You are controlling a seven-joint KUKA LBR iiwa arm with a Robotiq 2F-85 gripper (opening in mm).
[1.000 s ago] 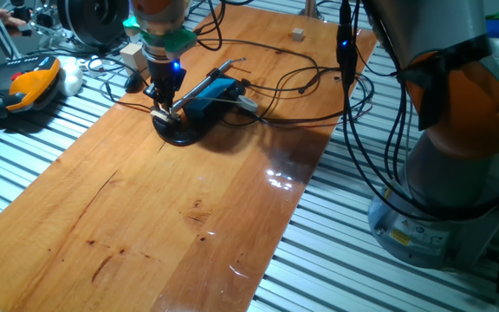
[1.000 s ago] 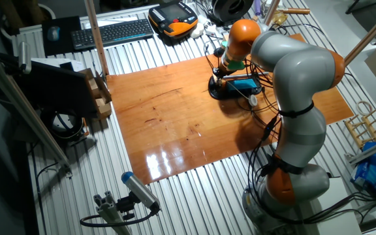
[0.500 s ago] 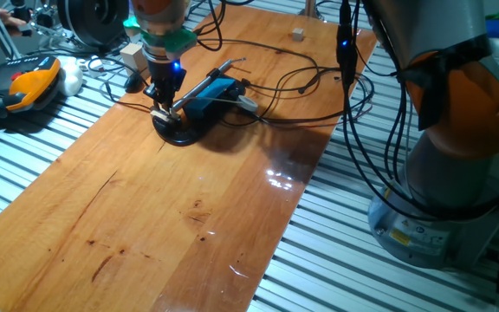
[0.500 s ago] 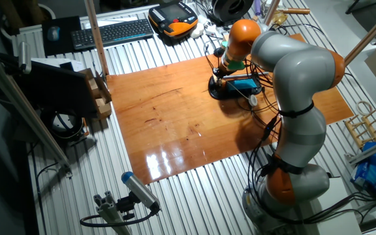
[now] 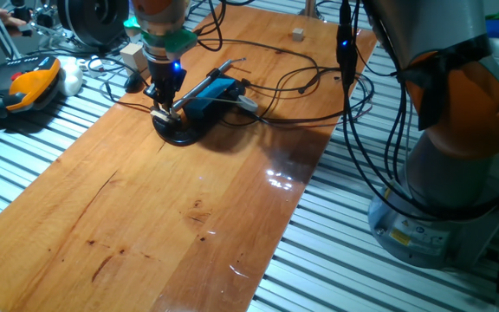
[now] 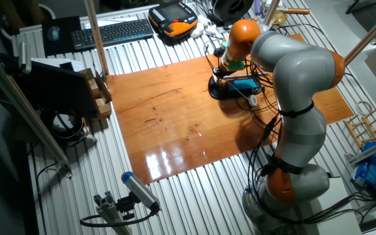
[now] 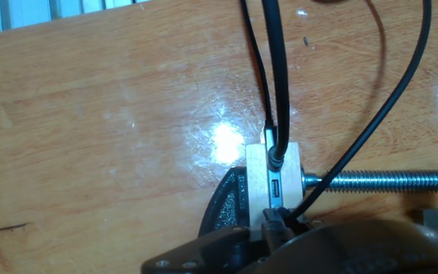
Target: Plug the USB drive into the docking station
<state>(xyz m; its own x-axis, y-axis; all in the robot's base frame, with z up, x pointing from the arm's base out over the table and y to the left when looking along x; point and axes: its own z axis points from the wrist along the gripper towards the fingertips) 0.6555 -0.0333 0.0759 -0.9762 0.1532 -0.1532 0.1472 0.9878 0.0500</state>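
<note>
Docking station [image 5: 212, 93]: bright-blue box clamped on a black base on the wooden table [image 5: 180, 217], long axis running away from the gripper [image 5: 162, 107], its near end directly below the jaws; jaws closed; USB drive indiscernible.

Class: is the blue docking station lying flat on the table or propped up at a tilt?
Flat: the docking station lies level on its black base.

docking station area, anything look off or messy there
Nothing looks damaged or spilled. The flat bright-blue docking station sits level on a long black base, with the gripper at its near end. Thin black cables loop loosely over the wooden board around it, untidy but not snagged.
</note>
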